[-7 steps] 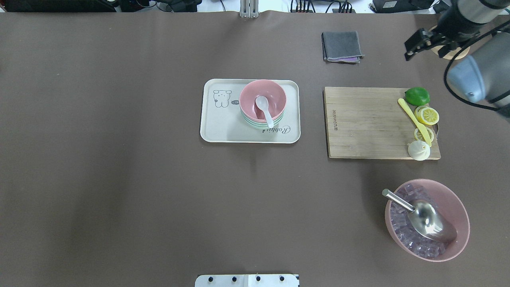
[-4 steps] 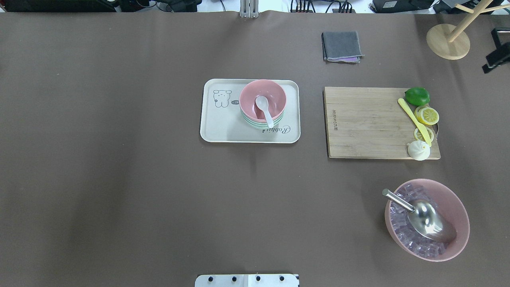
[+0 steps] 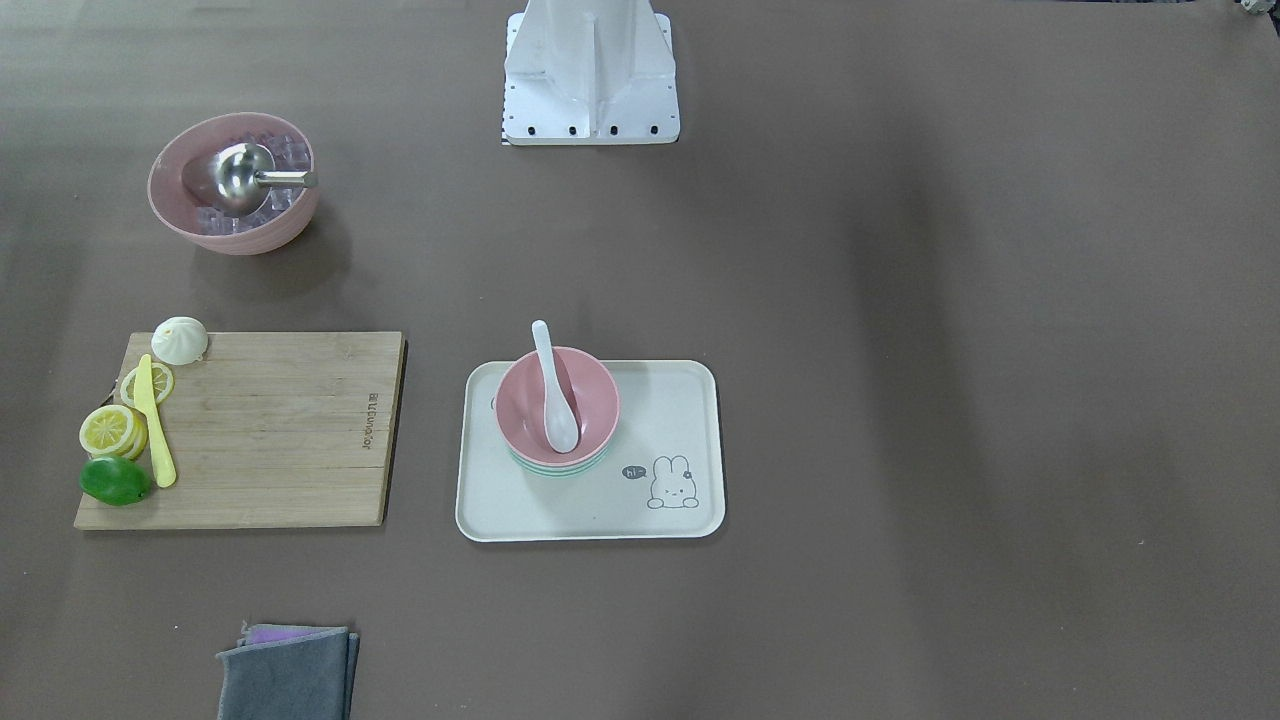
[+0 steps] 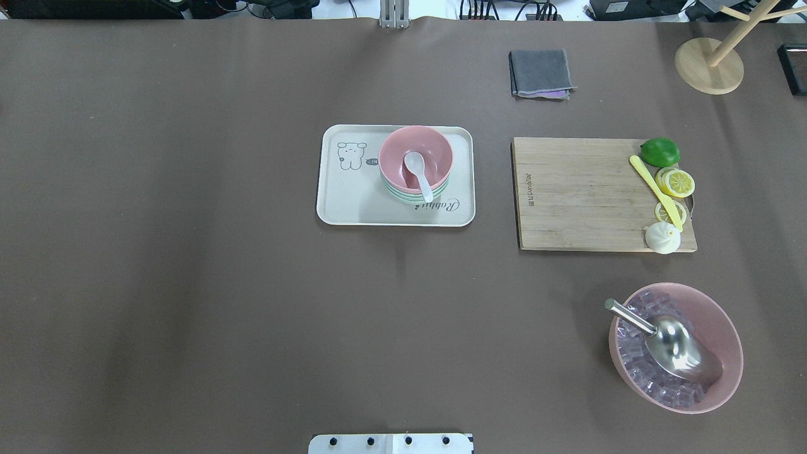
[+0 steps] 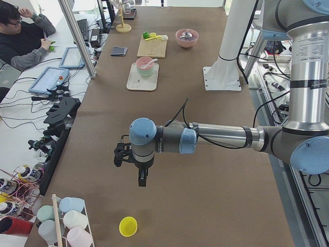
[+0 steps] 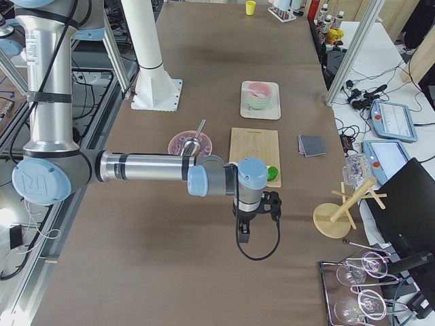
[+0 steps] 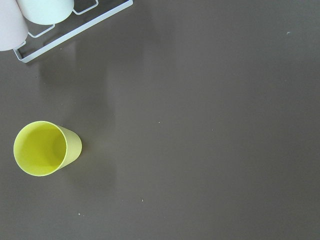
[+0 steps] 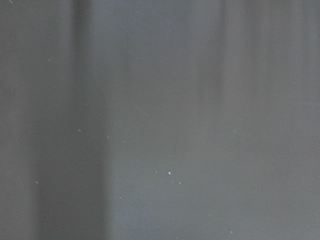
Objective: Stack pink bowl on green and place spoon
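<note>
The small pink bowl sits on top of the nested mint-green bowls on the cream tray. The white spoon lies in the pink bowl, its handle over the rim. The stack also shows in the front view, with the pink bowl, green bowls and spoon. My left gripper hangs over bare table far from the tray, seen only in the left side view. My right gripper hangs beyond the cutting board, seen only in the right side view. I cannot tell whether either is open or shut.
A cutting board with a lime, lemon slices and a yellow knife lies right of the tray. A larger pink bowl holds clear cubes and a metal scoop. A grey cloth and a wooden stand are at the back. A yellow cup lies under the left wrist.
My right arm has drawn back to the right and left the overhead view. The bowls, spoon and tray have not moved.
</note>
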